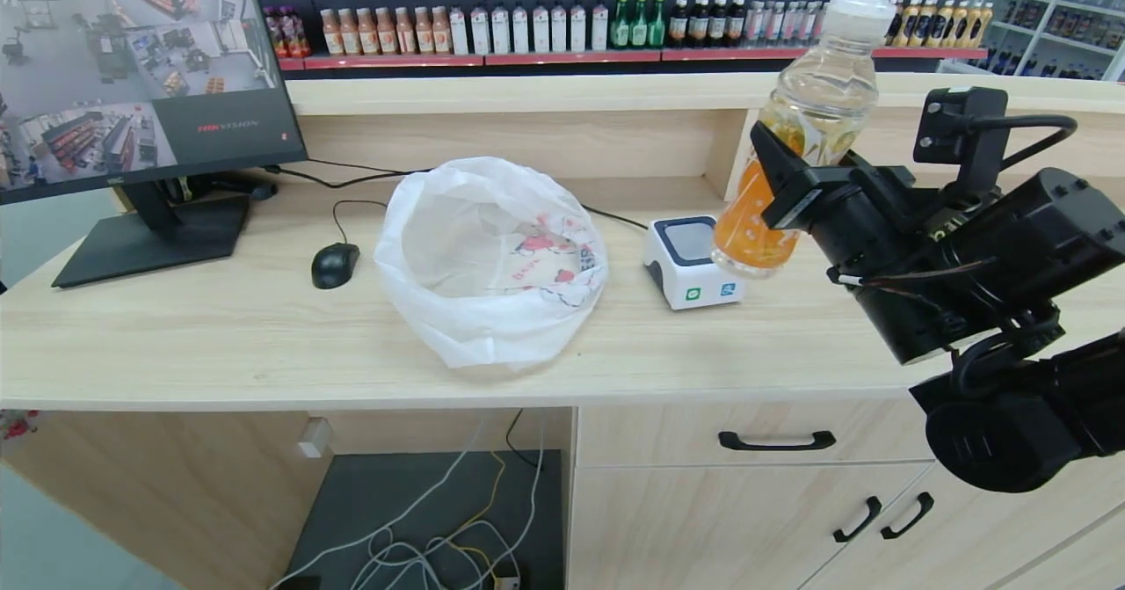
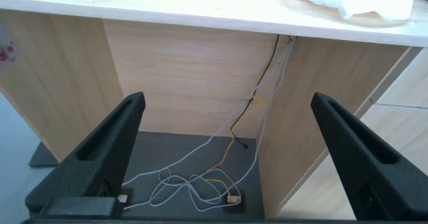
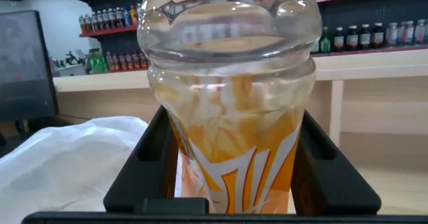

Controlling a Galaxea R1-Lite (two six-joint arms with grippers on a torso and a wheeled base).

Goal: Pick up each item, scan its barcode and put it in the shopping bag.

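While my right tool (image 1: 785,193) clamps the bottle (image 1: 813,115) across its orange label, I hold the bottle tilted, cap upward, with its base hanging just beside the scanner (image 1: 691,261) on the table (image 1: 220,344). I judge this pose is meant to turn the label toward the scanner's window, though I cannot make out where the barcode sits. The shopping bag (image 1: 490,256) lies on the table with its mouth spread open, between the mouse (image 1: 335,265) and the scanner, near enough for a short carry once the scan registers. My left tool (image 2: 227,158) hangs above the table edge, spread wide and empty, probably parked clear of the working space
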